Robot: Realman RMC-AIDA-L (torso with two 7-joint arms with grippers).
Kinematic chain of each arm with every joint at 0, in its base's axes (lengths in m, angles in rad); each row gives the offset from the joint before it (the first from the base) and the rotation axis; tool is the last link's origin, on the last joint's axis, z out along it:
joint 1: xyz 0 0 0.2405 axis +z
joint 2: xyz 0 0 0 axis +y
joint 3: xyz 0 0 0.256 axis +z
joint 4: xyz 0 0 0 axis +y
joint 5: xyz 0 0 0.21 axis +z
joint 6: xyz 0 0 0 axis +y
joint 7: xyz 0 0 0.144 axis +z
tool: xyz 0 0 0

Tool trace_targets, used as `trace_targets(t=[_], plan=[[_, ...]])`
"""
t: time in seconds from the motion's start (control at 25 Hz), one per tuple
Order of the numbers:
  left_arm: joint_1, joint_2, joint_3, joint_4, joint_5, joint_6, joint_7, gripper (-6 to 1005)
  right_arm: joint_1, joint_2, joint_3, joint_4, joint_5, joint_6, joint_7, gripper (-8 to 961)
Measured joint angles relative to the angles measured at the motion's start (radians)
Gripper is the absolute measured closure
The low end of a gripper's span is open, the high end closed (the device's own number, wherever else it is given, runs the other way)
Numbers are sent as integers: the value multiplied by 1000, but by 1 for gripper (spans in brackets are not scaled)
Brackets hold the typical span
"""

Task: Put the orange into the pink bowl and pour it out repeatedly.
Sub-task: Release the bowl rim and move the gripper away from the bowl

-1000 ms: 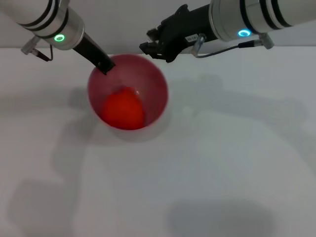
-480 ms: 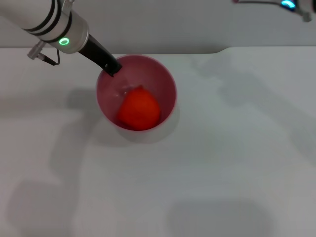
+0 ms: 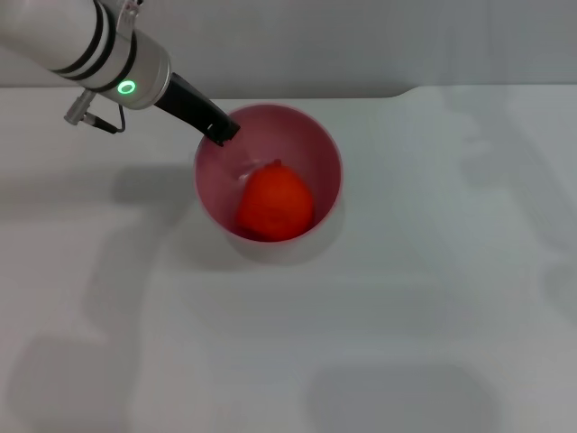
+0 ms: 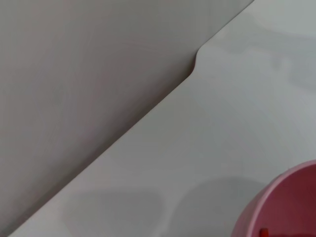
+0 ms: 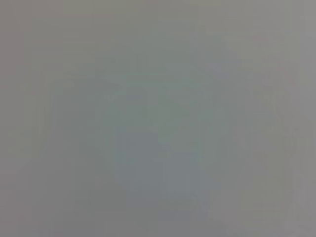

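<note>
The orange (image 3: 275, 203) lies inside the pink bowl (image 3: 311, 149), which the left gripper (image 3: 221, 133) pinches by its far-left rim, so the pouring step seems to be in hand. Next, the bowl likely needs tipping until the fruit rolls onto the white table (image 3: 433, 271). The left arm reaches down diagonally from the upper left; the right gripper is out of view.

soft, even overhead light washes the white table (image 3: 406, 298), throwing faint, blurred grey shadows across it. a dull sheen sits on the pink bowl (image 3: 325, 158). the right wrist view is a featureless grey haze.
</note>
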Motion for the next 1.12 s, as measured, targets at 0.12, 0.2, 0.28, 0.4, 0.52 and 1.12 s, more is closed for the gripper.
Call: trace_targets(t=[0.12, 0.2, 0.28, 0.4, 0.52, 1.12], plan=[[5, 0, 0, -3, -6, -2, 0, 953, 8, -9, -133, 152, -42, 400, 89, 398], [9, 0, 0, -4, -8, -3, 0, 953, 17, -11, -160, 198, -64, 501, 134, 398], [13, -1, 1, -5, -15, -3, 0, 953, 33, -13, -184, 269, -94, 634, 231, 398], [21, -1, 3, -5, -21, -5, 0, 952, 45, -15, -194, 354, -102, 780, 417, 398], [24, 0, 3, -5, -21, 4, 0, 952, 25, -16, -189, 389, -103, 852, 589, 398], [11, 3, -2, -5, -21, 113, -15, 951, -53, -11, -262, 532, -130, 1157, 720, 398]])
